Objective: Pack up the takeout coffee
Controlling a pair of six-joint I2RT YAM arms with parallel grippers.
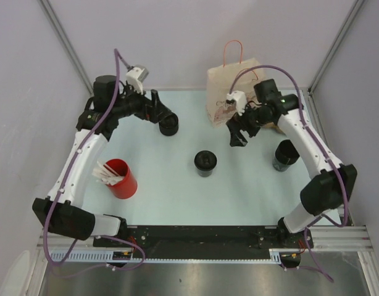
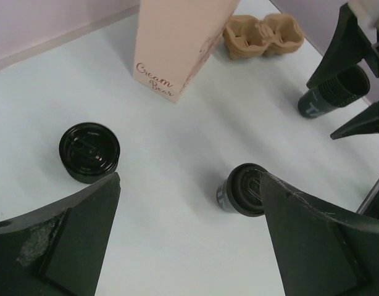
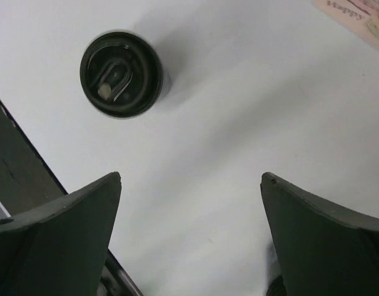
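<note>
**Pale table, both pincers wide and empty**

Lavender walls close in a pale blue-green table (image 1: 177,197). At the upper middle of the top view a brown paper bag (image 1: 229,92) stands upright, its orange handles up. From the left wrist its printed side (image 2: 177,43) fills the top of the frame.

Three black lidded coffee cups stand upright and well apart on the table. The back cup (image 1: 169,126) is left of the bag, the middle cup (image 1: 205,163) is at the centre of the frame, and the side cup (image 1: 286,154) is at the right, close to the right arm.

The left gripper (image 1: 160,111) hangs well above and beside the back cup, its jaws spread wide and holding nothing. In its own view (image 2: 189,185) the back cup (image 2: 89,152) lies outside the left-hand finger and the middle cup (image 2: 242,189) sits at the tip of the right-hand finger.

The right gripper (image 1: 237,134) hovers between the bag and the side cup, jaws wide and empty. Its camera (image 3: 191,179) shows bare table between the fingers, with the middle cup (image 3: 120,74) at the upper left.

A cardboard cup tray (image 2: 263,34) lies beside the bag at the upper right of the left wrist view. A red tub (image 1: 121,179) holding white sticks stands at the lower left of the top view.
</note>
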